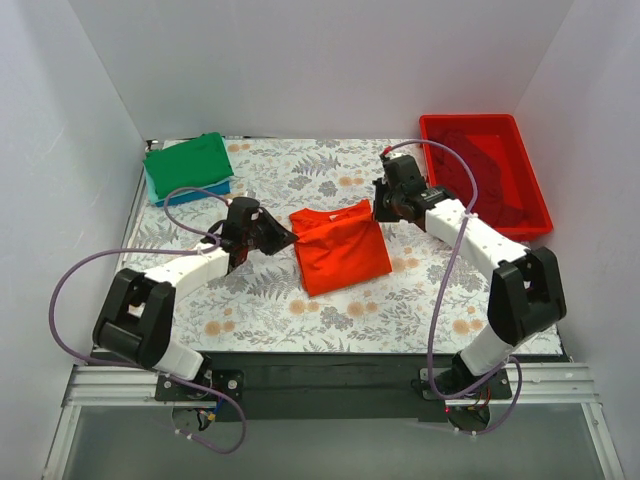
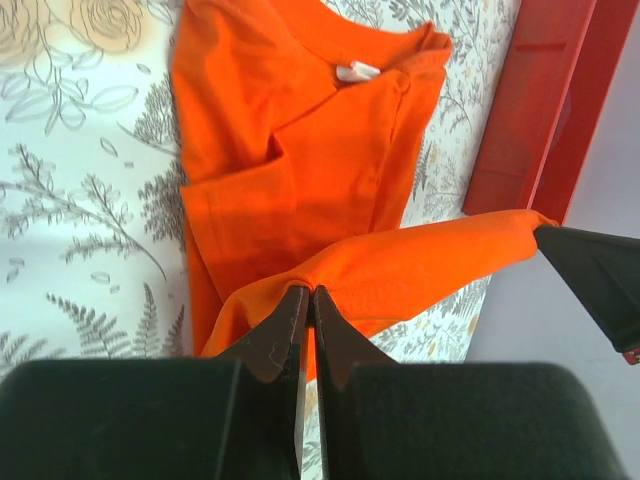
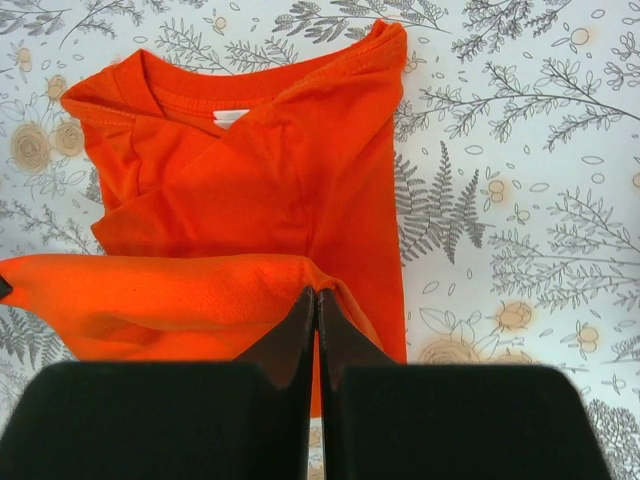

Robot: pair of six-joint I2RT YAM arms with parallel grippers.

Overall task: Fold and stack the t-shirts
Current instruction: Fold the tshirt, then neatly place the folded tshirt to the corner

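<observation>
Two folded t-shirts (image 1: 188, 160) (green on blue) sat stacked at the far left corner; your orange-red t-shirt (image 1: 340, 250) lay mid-table, partly folded. Your left gripper (image 1: 288, 238) and right gripper (image 1: 377, 208) each pinched shut on its lifted edge; by my judgement a final fold and stacking remained.

A red plastic bin (image 1: 466, 118) sits far right on the fern-patterned tablecloth (image 1: 300, 320) (white walls (image 1: 320, 60) around).

Middle: I have a partly folded t-shirt (image 1: 340, 248) on the table (image 1: 290, 312), one edge held up between my two grippers.
Left gripper (image 1: 288, 238): at its left edge.
Right gripper (image 1: 376, 208): at its far right corner.
Back left: folded t-shirts (image 1: 188, 165), stacked.
Back right: bin (image 1: 485, 170), well apart.
</observation>
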